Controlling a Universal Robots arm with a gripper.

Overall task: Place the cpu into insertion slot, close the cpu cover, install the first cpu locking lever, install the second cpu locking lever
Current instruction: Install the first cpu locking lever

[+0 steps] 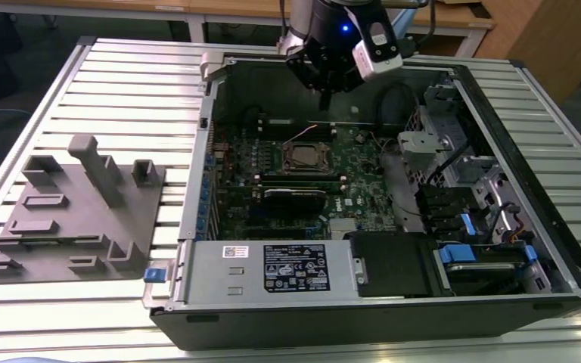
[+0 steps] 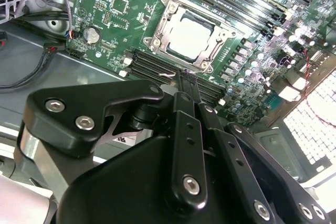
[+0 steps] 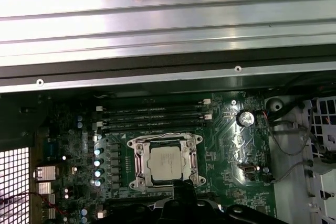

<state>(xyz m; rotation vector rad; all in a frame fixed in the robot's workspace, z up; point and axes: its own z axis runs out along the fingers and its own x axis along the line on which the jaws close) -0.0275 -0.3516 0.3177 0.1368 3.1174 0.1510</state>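
Note:
The cpu [image 3: 167, 162] [image 2: 195, 34] sits flat in the insertion slot [image 1: 304, 157] on the green motherboard, its silver-grey top showing through the window of the cpu cover [image 3: 138, 157] [image 2: 164, 20]. The cover lies down over it. My gripper [image 1: 326, 100] hangs above the board at the back of the open case, a little off the socket's edge and apart from it. In both wrist views the black fingers [image 2: 185, 77] [image 3: 185, 186] come together to one narrow tip with nothing between them.
Black memory slots [image 3: 152, 115] run beside the socket. A black graphics card [image 1: 293, 198] lies in front of it, then the power supply [image 1: 270, 268]. Drive cages and cables [image 1: 452, 174] fill the exterior view's right. A grey fixture plate [image 1: 69, 212] stands on the slatted table.

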